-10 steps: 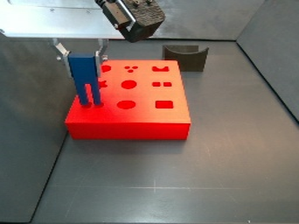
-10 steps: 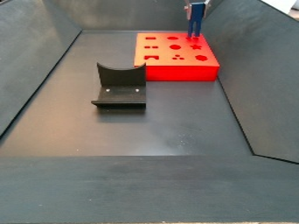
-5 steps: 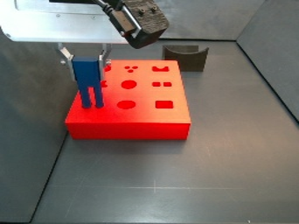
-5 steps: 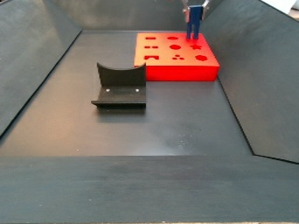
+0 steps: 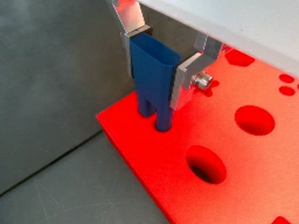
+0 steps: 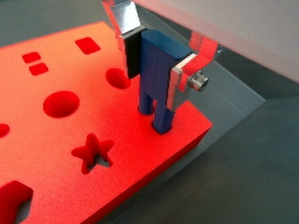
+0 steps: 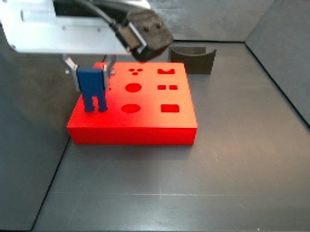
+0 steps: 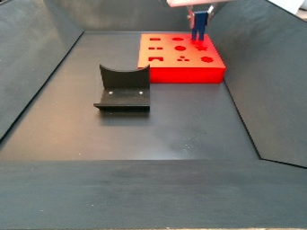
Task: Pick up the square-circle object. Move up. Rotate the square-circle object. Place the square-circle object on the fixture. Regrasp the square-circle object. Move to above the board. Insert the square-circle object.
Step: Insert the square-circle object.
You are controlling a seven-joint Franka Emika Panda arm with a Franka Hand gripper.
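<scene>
The square-circle object is a blue peg standing upright, with two narrower legs at its lower end. My gripper is shut on its blocky upper part, one silver finger on each side. In both wrist views the legs meet the top face of the red board near a corner, next to a round cut-out. In both side views the square-circle object stands at the board's edge under the gripper. The dark fixture stands bare, apart from the board.
The board lies at the back of a dark walled bin, and the fixture stands on the floor in front of it. A bin wall rises close behind the square-circle object and the gripper.
The gripper has come down with the square-circle object. Its blue top sits lower above the board than a second ago, while its legs stay at the same corner.
</scene>
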